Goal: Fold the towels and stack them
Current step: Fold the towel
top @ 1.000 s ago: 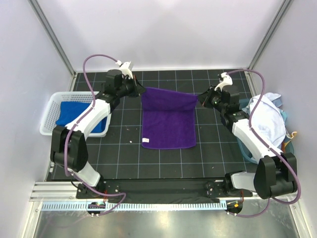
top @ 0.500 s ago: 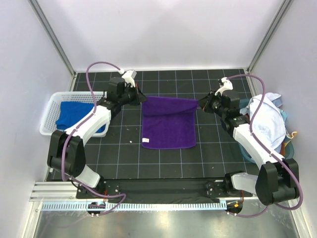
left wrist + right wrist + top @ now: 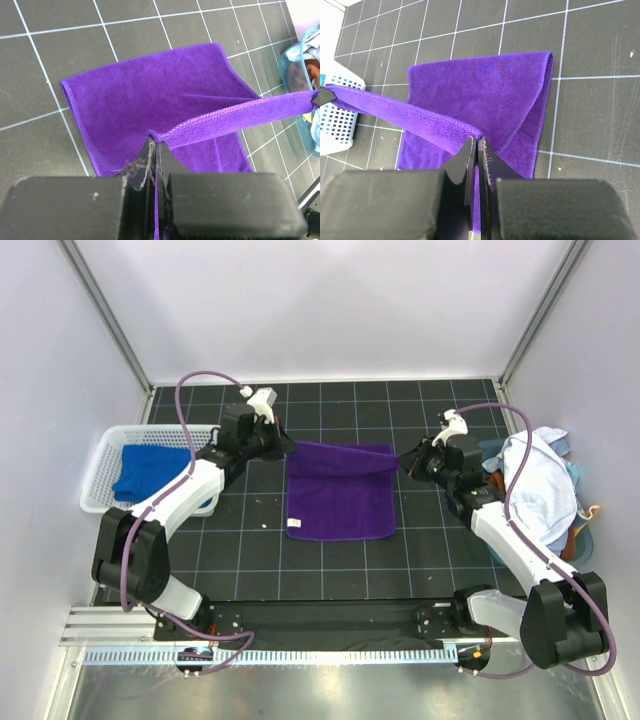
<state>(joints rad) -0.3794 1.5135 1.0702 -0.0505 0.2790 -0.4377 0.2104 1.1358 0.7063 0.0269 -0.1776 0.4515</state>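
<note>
A purple towel [image 3: 340,502] lies spread on the black gridded mat, its far edge lifted off the mat. My left gripper [image 3: 289,448] is shut on that edge's left corner, and my right gripper [image 3: 402,461] is shut on the right corner. In the left wrist view the jaws [image 3: 155,140] pinch the hem, which stretches taut to the right over the flat purple towel [image 3: 145,95]. The right wrist view shows the same from the other side, gripper [image 3: 478,142] closed on the purple towel [image 3: 490,85]. A blue towel [image 3: 148,470] lies in the basket. A white towel [image 3: 535,485] is heaped at the right.
The white perforated basket [image 3: 100,465] stands at the mat's left edge, its corner visible as basket [image 3: 335,130] in the right wrist view. A teal tub [image 3: 585,535] under the white towel sits against the right wall. White walls close in on three sides.
Both grippers have come toward the near side with the purple towel's far edge, and that edge now hangs over the part lying flat. Both grips stay shut.
</note>
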